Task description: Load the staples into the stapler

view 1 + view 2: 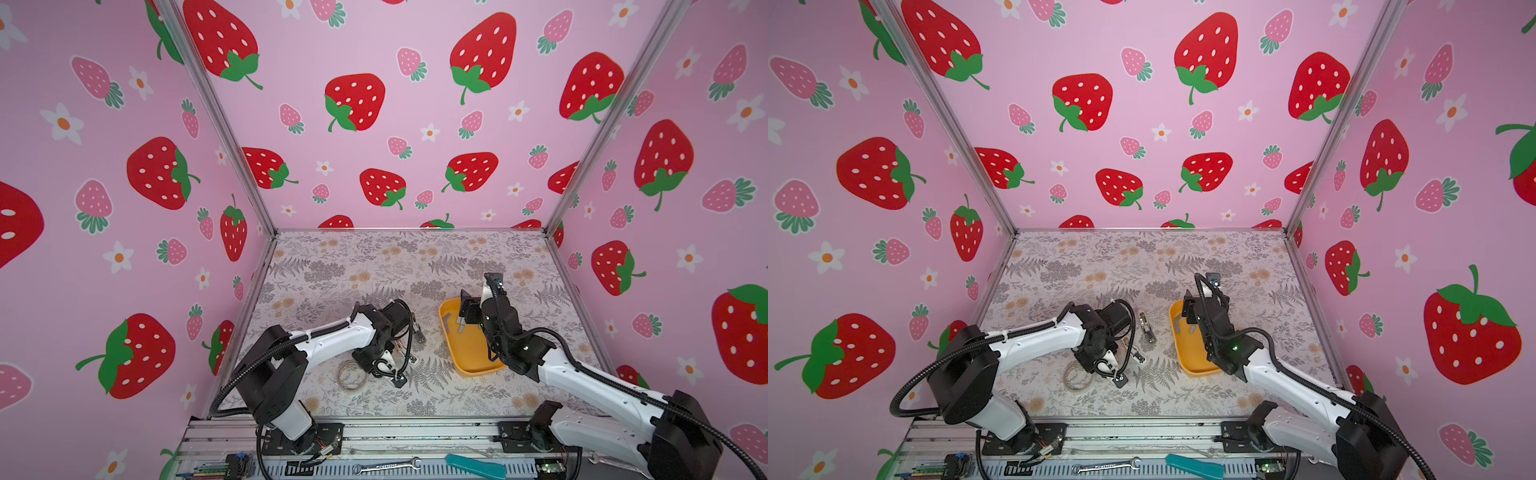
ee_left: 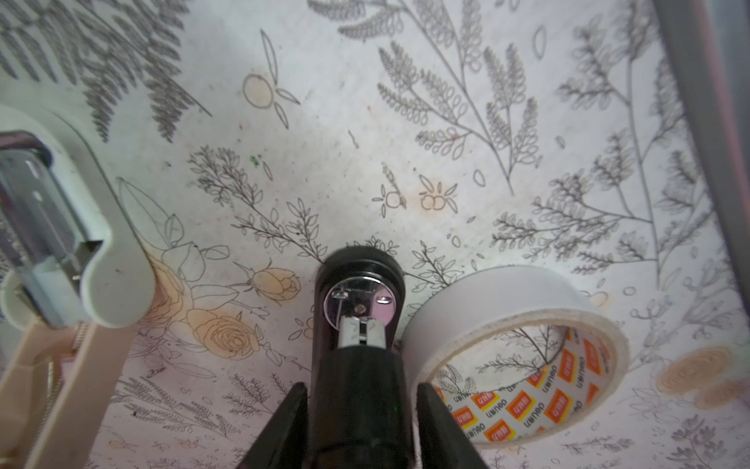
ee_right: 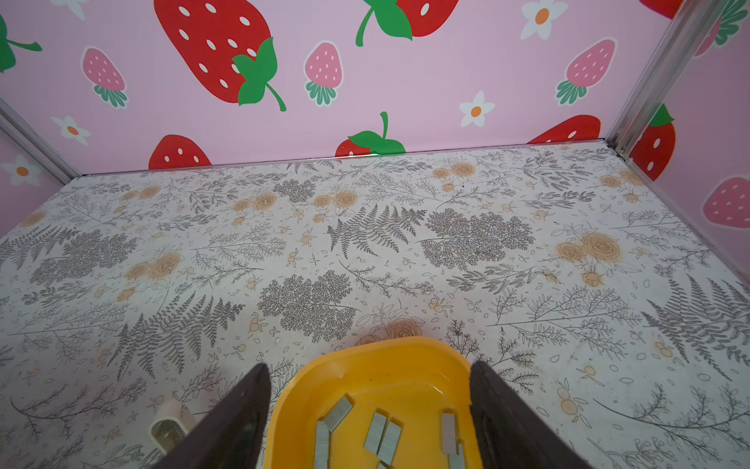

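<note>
Flanking black stapler (image 2: pixel 359 308) with narrow left jaws, grip unclear, likely to steady it. Holding right jaws wide over staples (image 3: pixel 381 434) in tray (image 3: pixel 385 363).

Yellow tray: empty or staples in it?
Not empty. The right wrist view shows several grey staples lying loose on the floor of the yellow tray.

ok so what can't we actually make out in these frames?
- Left fingers and the black cylindrical object between them: contact unclear; the left wrist frame edge crops both.
- Grey staple strips in the yellow plastic tray: count unknown; the right wrist frame edge crops them, and the right arm covers part in both top views.
- Open cream plastic stapler: magazine cropped in the left wrist view; loaded or not, unclear.
</note>
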Controlling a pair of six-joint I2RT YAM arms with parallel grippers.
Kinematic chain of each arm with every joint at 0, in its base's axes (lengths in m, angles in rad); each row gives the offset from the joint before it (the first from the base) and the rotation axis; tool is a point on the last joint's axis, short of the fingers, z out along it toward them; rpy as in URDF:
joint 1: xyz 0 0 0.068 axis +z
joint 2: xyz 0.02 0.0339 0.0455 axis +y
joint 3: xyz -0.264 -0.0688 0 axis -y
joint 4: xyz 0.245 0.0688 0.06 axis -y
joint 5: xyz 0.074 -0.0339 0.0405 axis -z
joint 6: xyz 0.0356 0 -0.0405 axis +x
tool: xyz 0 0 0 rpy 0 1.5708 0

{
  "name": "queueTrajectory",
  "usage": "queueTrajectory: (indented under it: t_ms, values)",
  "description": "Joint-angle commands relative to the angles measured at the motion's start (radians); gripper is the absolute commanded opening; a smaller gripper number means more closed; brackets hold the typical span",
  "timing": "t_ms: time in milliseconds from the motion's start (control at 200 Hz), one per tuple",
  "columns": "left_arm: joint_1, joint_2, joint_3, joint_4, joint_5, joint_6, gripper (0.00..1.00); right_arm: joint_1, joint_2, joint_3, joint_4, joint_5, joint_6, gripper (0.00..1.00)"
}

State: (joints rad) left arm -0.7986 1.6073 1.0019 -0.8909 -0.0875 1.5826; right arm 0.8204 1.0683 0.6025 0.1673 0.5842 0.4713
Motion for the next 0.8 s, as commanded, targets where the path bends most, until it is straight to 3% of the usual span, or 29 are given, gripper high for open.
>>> queueTrajectory:
  t_ms: [0,335,360,530,795]
  values:
    - [-0.003,0.007,0.039,-0.051,-0.008,0.016,0.39,-0.003,-0.016,0.028,-0.003,-0.003,0.013,0.79]
    - [0.011,-0.051,0.076,-0.062,0.025,-0.003,0.07,-0.003,-0.008,0.038,-0.026,0.027,0.019,0.79]
    - [0.011,-0.064,0.074,-0.052,0.02,-0.008,0.0,-0.003,-0.009,0.037,-0.027,0.031,0.021,0.79]
    - [0.017,-0.174,0.035,0.156,-0.018,-0.079,0.0,-0.004,-0.035,0.022,-0.017,0.042,0.023,0.81]
    - [0.032,-0.251,0.032,0.227,-0.045,-0.175,0.0,-0.004,-0.054,0.017,-0.01,0.024,0.014,0.82]
